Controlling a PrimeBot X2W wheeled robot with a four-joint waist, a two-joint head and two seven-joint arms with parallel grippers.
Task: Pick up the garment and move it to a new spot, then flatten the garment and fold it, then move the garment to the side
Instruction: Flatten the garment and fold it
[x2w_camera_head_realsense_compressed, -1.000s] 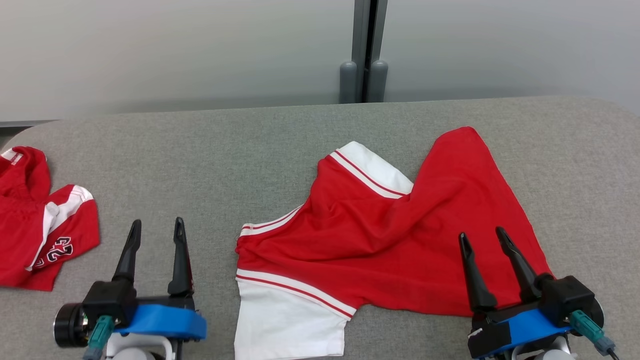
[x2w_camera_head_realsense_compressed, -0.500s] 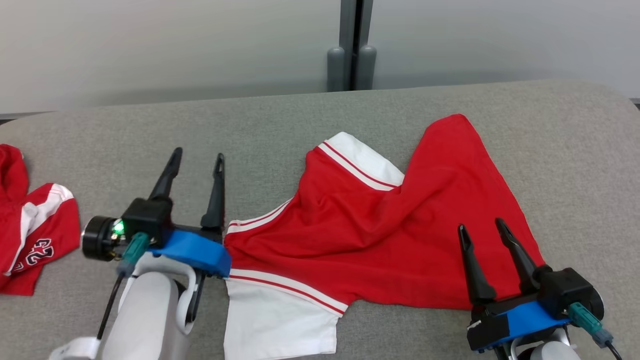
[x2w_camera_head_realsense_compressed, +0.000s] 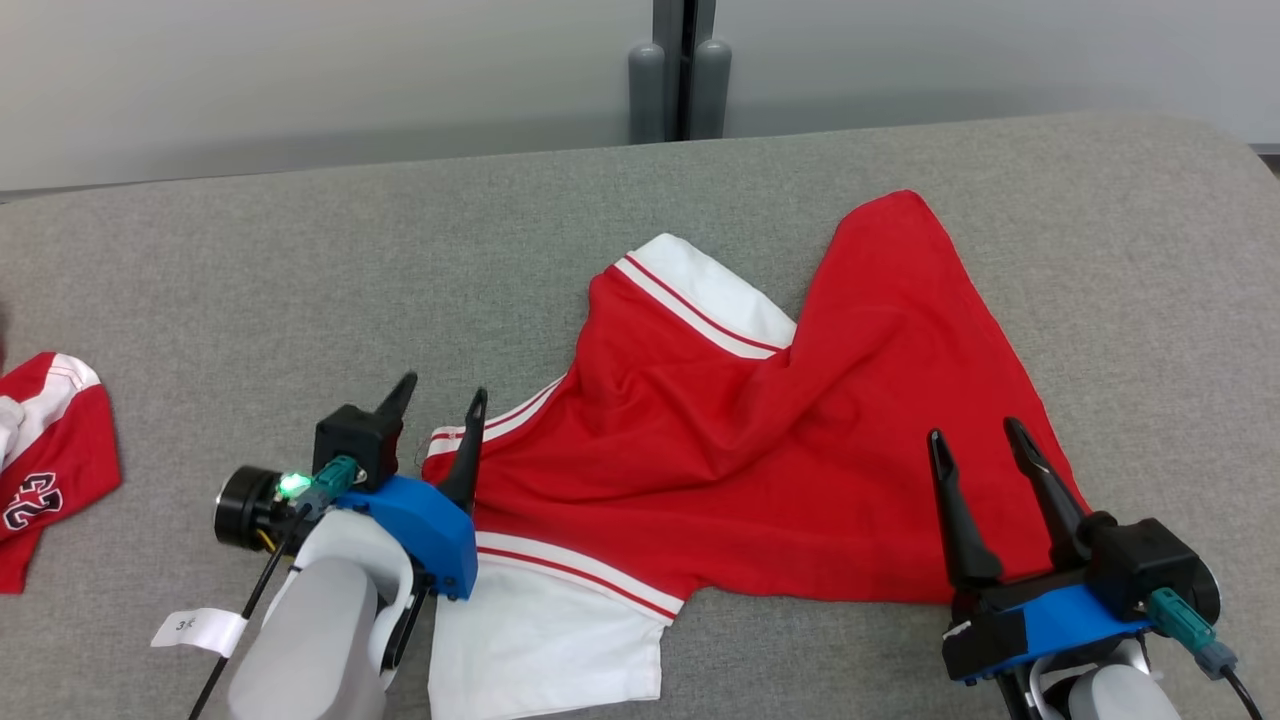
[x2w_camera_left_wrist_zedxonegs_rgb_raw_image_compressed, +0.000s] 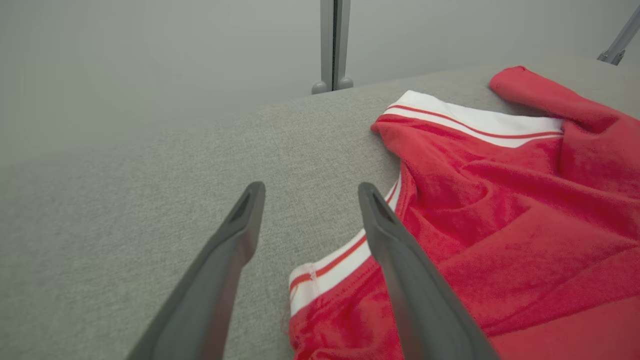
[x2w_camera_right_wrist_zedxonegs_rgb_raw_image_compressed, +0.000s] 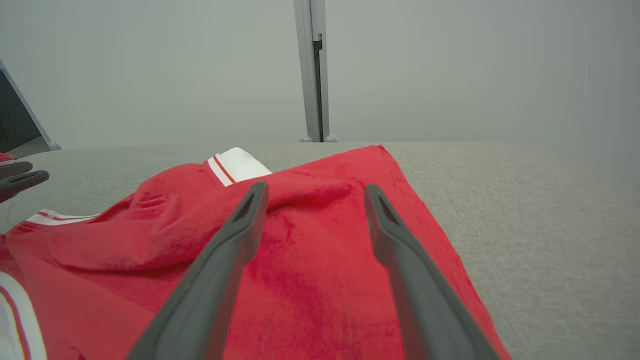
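Note:
The garment (x2w_camera_head_realsense_compressed: 760, 450), a red shirt with white striped sleeves, lies rumpled across the middle of the grey table (x2w_camera_head_realsense_compressed: 300, 270). My left gripper (x2w_camera_head_realsense_compressed: 444, 386) is open at its left edge, one finger beside the striped cuff. In the left wrist view the cuff of the garment (x2w_camera_left_wrist_zedxonegs_rgb_raw_image_compressed: 325, 270) lies between and just below the left gripper (x2w_camera_left_wrist_zedxonegs_rgb_raw_image_compressed: 310, 186). My right gripper (x2w_camera_head_realsense_compressed: 974, 429) is open, hovering over the garment's lower right part. In the right wrist view red cloth of the garment (x2w_camera_right_wrist_zedxonegs_rgb_raw_image_compressed: 310, 250) spreads under the right gripper (x2w_camera_right_wrist_zedxonegs_rgb_raw_image_compressed: 316, 186).
A second red garment (x2w_camera_head_realsense_compressed: 50, 450) with a printed number lies at the table's left edge. A white tag (x2w_camera_head_realsense_compressed: 195, 628) hangs on the left arm's cable. A grey post (x2w_camera_head_realsense_compressed: 678, 70) stands behind the table against the pale wall.
The camera has shifted, sliding the scene left and up. My left arm has reached forward and right to the garment's left edge and dipped lower. The right gripper has barely moved.

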